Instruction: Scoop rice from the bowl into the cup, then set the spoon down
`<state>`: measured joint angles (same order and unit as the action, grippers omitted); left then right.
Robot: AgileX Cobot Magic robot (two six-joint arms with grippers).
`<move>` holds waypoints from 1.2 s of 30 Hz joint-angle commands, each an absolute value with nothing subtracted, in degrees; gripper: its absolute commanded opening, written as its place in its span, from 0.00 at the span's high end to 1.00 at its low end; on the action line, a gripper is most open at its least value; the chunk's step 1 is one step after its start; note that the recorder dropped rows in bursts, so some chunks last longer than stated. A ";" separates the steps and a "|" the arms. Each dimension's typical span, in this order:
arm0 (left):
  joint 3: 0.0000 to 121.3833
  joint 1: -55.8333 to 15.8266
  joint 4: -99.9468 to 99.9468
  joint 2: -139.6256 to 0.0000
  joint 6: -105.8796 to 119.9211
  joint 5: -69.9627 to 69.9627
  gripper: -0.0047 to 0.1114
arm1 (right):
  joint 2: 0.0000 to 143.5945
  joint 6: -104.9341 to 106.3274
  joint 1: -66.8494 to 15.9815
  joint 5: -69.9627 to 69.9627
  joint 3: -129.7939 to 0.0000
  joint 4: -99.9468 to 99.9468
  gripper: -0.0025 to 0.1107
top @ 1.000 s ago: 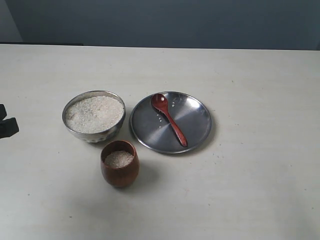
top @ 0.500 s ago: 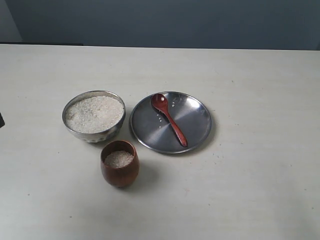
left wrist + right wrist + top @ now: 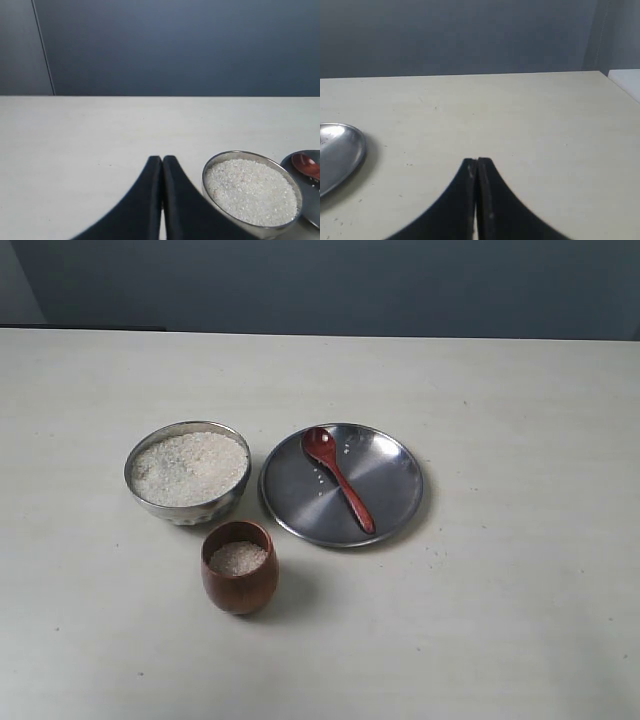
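Note:
The steel bowl [image 3: 187, 472] holds a full mound of white rice [image 3: 189, 468]. In front of it stands the wooden cup [image 3: 240, 567] with rice inside. The dark red spoon [image 3: 337, 478] lies on the flat steel plate [image 3: 390, 490], head toward the back. Neither gripper shows in the exterior view. In the left wrist view my left gripper [image 3: 162, 159] is shut and empty, beside the bowl [image 3: 252, 192], with the spoon head [image 3: 305, 165] at the frame's edge. My right gripper [image 3: 477, 161] is shut on nothing, off to the side of the plate [image 3: 340, 150].
A few loose rice grains [image 3: 322, 478] lie on the plate near the spoon. The pale table [image 3: 500, 620] runs back to a dark blue wall. The table's right edge [image 3: 620, 87] shows in the right wrist view.
The left gripper, seen at the exterior view's left edge a second ago, has drawn back out of that view. Bowl, cup, spoon and plate have not moved.

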<state>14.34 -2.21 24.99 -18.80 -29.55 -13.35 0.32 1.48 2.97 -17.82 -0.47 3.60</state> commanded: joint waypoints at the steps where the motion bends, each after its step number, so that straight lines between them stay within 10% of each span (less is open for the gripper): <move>1: 11.90 -2.36 27.75 -14.78 -29.49 -11.48 0.96 | 0.00 1.47 3.29 -17.44 0.00 3.18 0.98; 36: 2.90 -2.36 26.01 -1.89 -29.51 -7.69 0.96 | 0.00 1.47 3.29 -17.44 0.00 3.29 0.98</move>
